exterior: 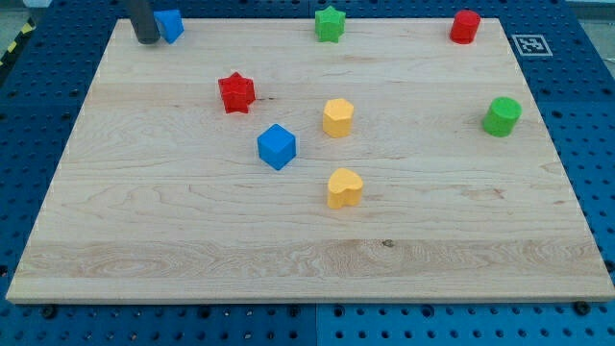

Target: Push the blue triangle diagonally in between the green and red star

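Observation:
The blue triangle (171, 25) sits at the top left of the wooden board (192, 221). My tip (146, 40) is touching its left side. The red star (236, 92) lies below and to the right of the triangle. The green star (330, 24) is at the top edge, right of centre-left. The gap between the two stars lies to the right of the triangle.
A blue cube (277, 146) lies in the middle. A yellow hexagon block (337, 116) and a yellow heart-shaped block (344, 187) are near it. A red cylinder (465, 26) is at the top right. A green cylinder (502, 115) is at the right.

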